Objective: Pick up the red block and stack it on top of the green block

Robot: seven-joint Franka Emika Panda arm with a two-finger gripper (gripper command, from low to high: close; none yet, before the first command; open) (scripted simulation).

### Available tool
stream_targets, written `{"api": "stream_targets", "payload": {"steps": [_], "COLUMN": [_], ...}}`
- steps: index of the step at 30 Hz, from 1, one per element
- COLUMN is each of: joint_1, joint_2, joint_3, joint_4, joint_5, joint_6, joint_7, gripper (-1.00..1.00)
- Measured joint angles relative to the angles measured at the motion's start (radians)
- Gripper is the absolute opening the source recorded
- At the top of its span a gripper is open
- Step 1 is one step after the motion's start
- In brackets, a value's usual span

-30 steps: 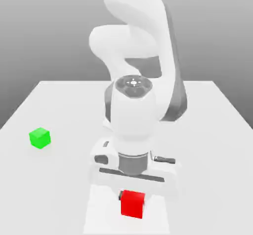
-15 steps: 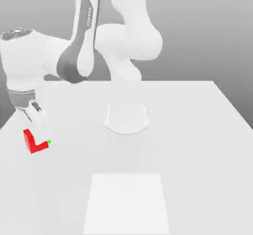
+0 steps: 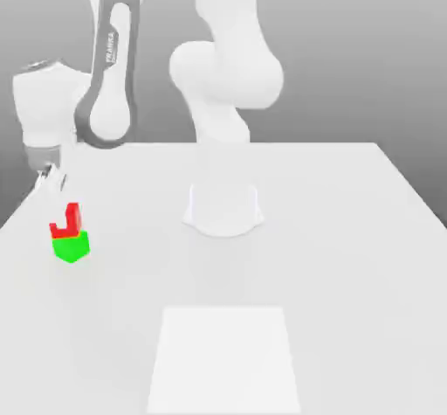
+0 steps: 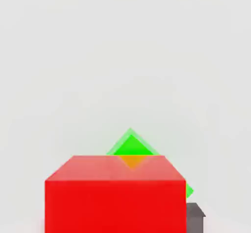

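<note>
Counter (image 3: 349, 256): flat, pale grey-white, matte; plain grey backdrop behind. A lighter rectangular patch (image 3: 225, 359) lies at the near middle. The arm's round base (image 3: 223, 210) stands at centre.

Green block (image 3: 71, 246): small bright cube, matte, resting on the counter near the edge at the exterior view's left. In the hand view one corner and edge of it (image 4: 130, 143) show from under the red.

Red block (image 3: 68, 220): small bright cube, same size, sitting on top of the green block, turned at an angle to it so the faces do not line up. Part of its face is covered in the exterior view.

Gripper (image 3: 48, 180): just above and beside the stack, toward the exterior view's left; how wide its jaws stand cannot be told, nor whether it touches the red block.

Open room: the stack sits close to the counter's edge; broad bare surface runs from it toward the exterior view's right and toward the near side.
</note>
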Motion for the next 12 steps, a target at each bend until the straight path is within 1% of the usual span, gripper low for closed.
{"api": "stream_targets", "payload": {"steps": [3, 4, 6, 9, 12], "joint_1": [0.018, 0.018, -0.008, -0.064, -0.106], "joint_2": [0.000, 0.019, -0.016, -0.117, -0.224], "joint_3": [0.000, 0.002, -0.010, 0.011, 0.037], "joint_4": [0.000, 0.001, -0.001, -0.003, -0.006], "joint_5": [0.000, 0.032, -0.030, -0.140, -0.207], "joint_6": [0.000, 0.016, -0.014, -0.108, -0.209], "joint_7": [0.000, -0.022, 0.021, 0.095, 0.142], "gripper": [1.00, 1.00, 1.00, 1.00, 1.00]}}
